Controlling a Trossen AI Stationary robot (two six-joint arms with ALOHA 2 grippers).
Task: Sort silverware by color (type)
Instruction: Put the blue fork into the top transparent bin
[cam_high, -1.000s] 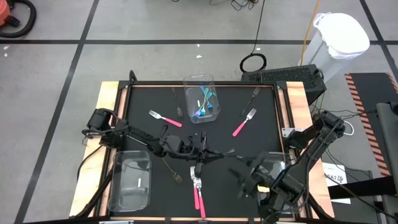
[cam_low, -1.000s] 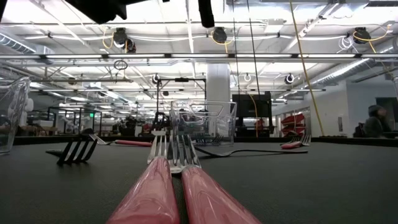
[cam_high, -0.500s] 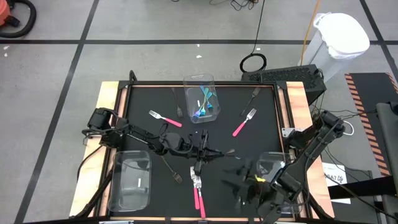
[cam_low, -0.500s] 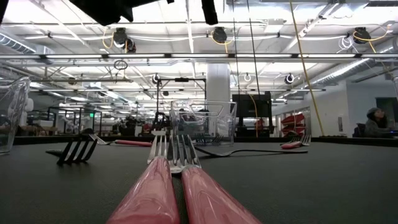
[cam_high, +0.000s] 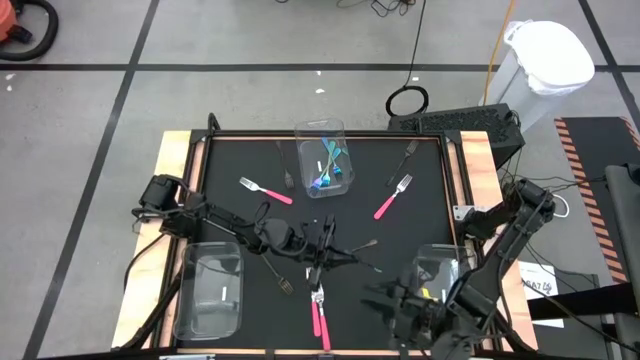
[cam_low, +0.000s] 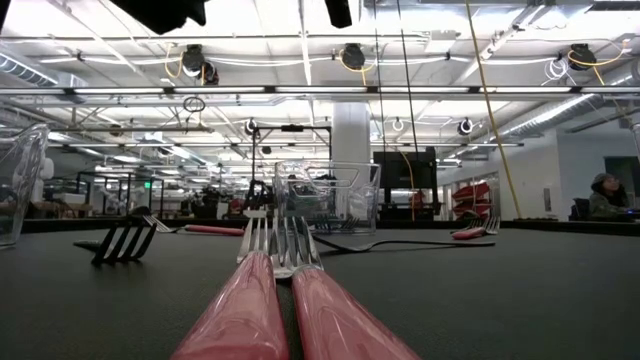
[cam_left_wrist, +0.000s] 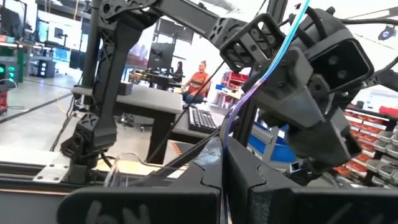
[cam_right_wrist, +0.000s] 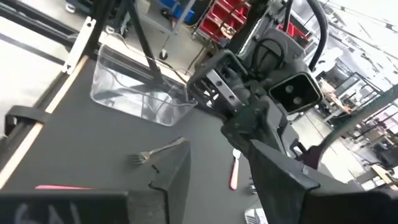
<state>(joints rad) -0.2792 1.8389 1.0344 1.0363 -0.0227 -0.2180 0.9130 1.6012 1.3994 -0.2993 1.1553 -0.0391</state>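
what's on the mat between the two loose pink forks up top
The clear bin holding the teal-handled pieces sits between the left pink fork and right pink fork, in the high view.

Matt black surface (cam_high: 230, 160), fine-grained, faint sheen in low view; pale raw wood border (cam_high: 172, 160) left and right. Two pink-handled forks (cam_low: 270, 300) near centre: glossy smooth plastic handles, bright metal tines. Clear rectangular plastic bin (cam_high: 322, 140) far centre: transparent, glossy, holds teal-handled utensils (cam_high: 327, 172). Second clear plastic bin (cam_high: 212, 290) near left, same shiny finish. All-dark fork (cam_low: 125, 240) left: dull grey-brown metal. Grey fork (cam_right_wrist: 158, 151) on surface: dull metallic look. Left claw (cam_left_wrist: 224, 180), right claw (cam_right_wrist: 214, 180): matt black plastic, slightly rough.
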